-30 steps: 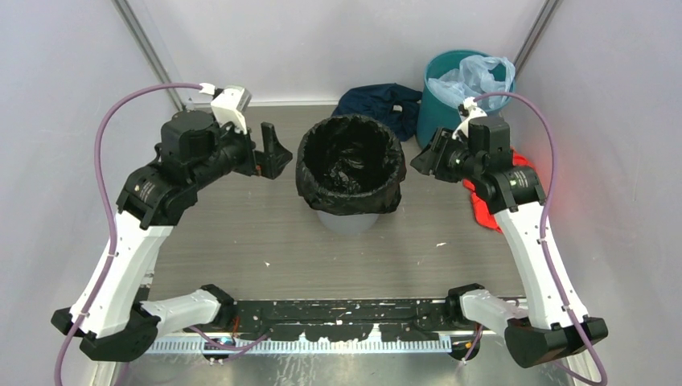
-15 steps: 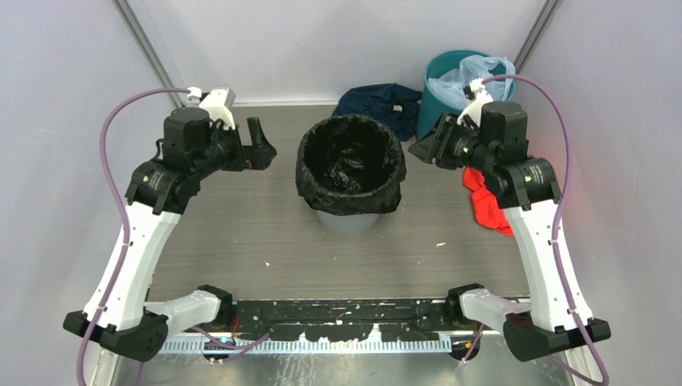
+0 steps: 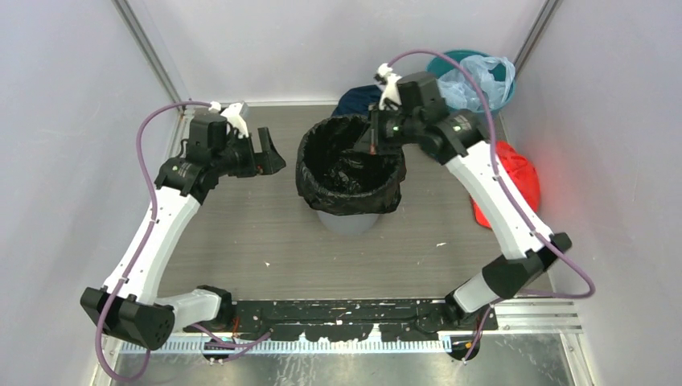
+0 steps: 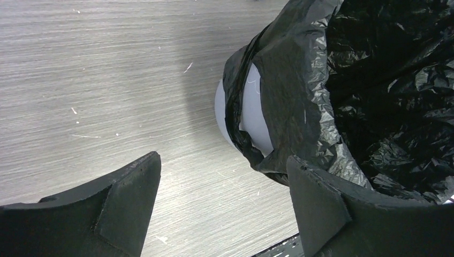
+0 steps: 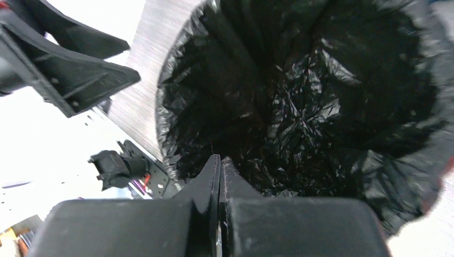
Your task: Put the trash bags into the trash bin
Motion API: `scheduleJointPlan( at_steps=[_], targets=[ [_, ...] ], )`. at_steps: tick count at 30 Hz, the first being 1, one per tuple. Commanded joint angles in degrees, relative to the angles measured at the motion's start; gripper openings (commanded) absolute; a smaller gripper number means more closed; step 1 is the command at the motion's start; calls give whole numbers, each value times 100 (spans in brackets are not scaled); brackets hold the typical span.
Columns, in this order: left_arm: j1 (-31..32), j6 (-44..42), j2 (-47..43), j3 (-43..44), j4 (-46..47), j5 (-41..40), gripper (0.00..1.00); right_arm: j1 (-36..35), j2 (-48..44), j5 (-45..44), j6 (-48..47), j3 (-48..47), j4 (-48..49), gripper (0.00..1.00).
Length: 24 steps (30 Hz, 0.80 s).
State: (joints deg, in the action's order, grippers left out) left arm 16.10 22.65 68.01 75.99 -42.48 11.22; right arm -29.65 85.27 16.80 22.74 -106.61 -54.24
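Observation:
The black trash bag (image 3: 351,165) lines the light grey trash bin (image 3: 347,222) at the table's middle, its edge folded down over the rim. In the left wrist view the bag (image 4: 375,80) hangs over the pale bin wall (image 4: 254,118). My left gripper (image 3: 272,153) is open just left of the bin with nothing between its fingers (image 4: 223,159). My right gripper (image 3: 372,145) hovers over the back right of the bin's mouth, pointing left and slanting down. Its jaws (image 5: 219,160) are shut on nothing above the crinkled bag (image 5: 310,96).
A teal bin (image 3: 430,108) holding a pale blue plastic bag (image 3: 480,76) stands at the back right. A navy cloth (image 3: 359,100) lies behind the grey bin. A red cloth bundle (image 3: 515,181) sits by the right wall. A black rail (image 3: 338,310) runs along the near edge.
My right arm swung left from beside the bin to above its mouth, and its jaws closed. The left gripper came down beside the bin and narrowed a little.

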Motion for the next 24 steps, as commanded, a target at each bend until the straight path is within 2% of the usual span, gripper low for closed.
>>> scheduleJointPlan(
  at_steps=[1, 10, 12, 14, 16, 20, 24],
  targets=[
    [-101, 79, -113, -166, 507, 268, 87, -390, 342, -423, -276, -42, -144, 1],
    [-142, 164, -134, -584, 704, 401, 85, -828, 902, -1116, -505, 487, -95, 1],
    [-142, 169, -130, -626, 736, 421, 85, -858, 837, -1244, -508, 594, -87, 9],
    [-142, 163, -121, -639, 734, 436, 85, -869, 732, -1398, -515, 627, -121, 25],
    [-142, 160, -138, -637, 730, 454, 85, -879, 566, -1558, -516, 596, -132, 33],
    [-142, 173, -205, -589, 714, 491, 84, -879, 142, -1995, -493, 496, -31, 42],
    [-142, 232, -263, -255, 663, 873, 84, -877, -170, -2228, -442, 368, -83, 48]
  ],
)
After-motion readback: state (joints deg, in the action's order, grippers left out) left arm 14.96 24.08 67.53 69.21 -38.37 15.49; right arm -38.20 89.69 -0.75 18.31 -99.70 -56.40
